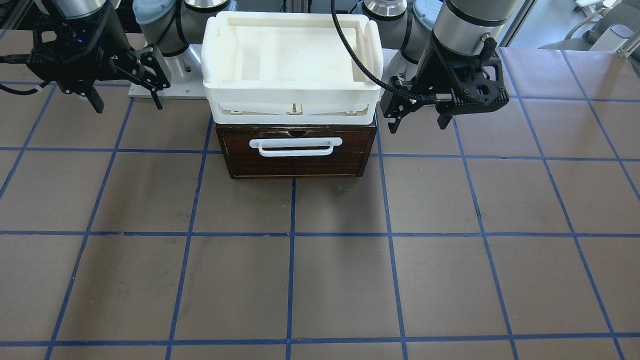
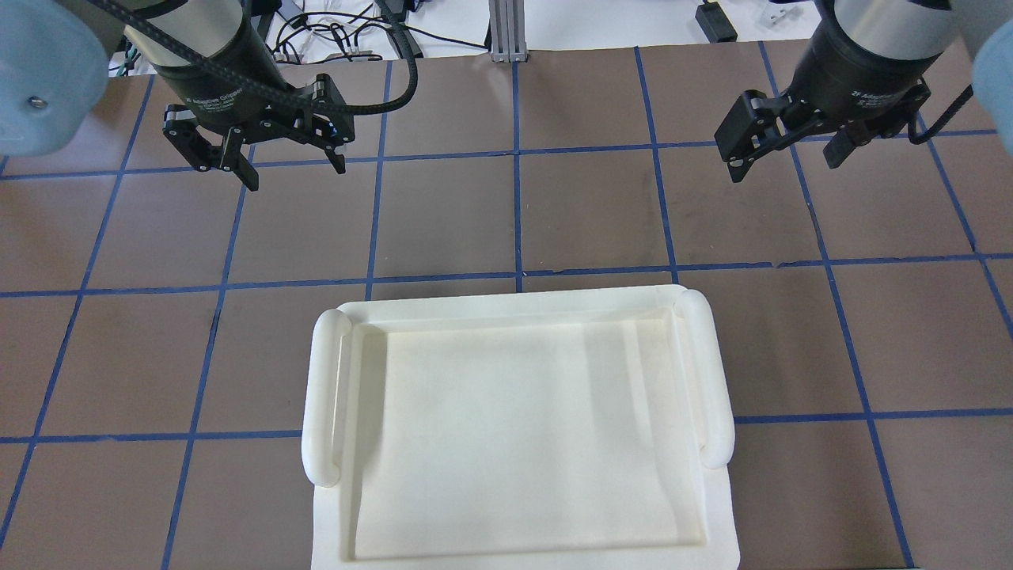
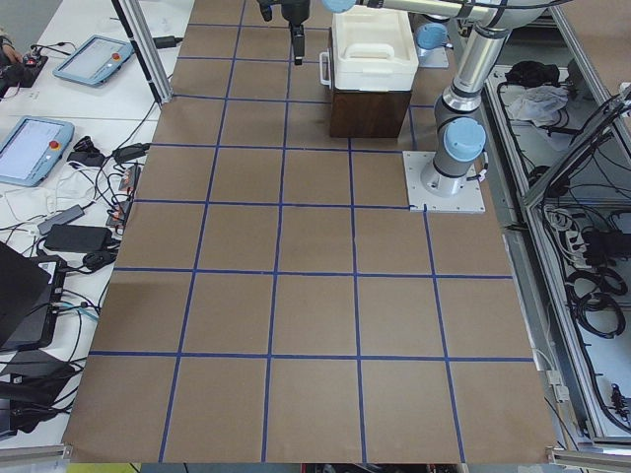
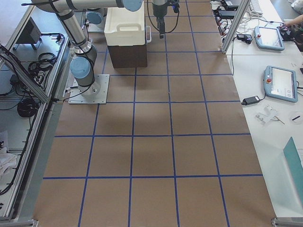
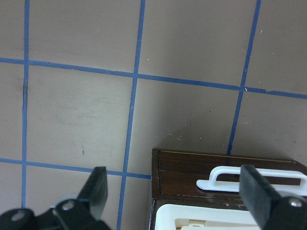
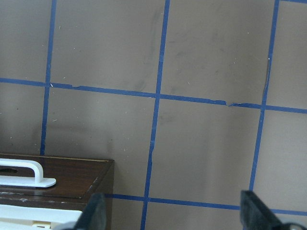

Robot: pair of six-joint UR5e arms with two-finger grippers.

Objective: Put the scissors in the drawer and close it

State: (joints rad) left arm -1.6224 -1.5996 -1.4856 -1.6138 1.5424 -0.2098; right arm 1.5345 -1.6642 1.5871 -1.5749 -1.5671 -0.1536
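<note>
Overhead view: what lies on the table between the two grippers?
In the overhead view, only bare table with blue tape lines lies between the left gripper and the right gripper. The white tray sits nearer the camera.

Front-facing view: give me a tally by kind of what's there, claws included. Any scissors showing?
drawer: 1, shut
white tray: 1, on top of the drawer
claws: 2, left claw and right claw, both open
scissors: 0 in view
Total: 4
</note>
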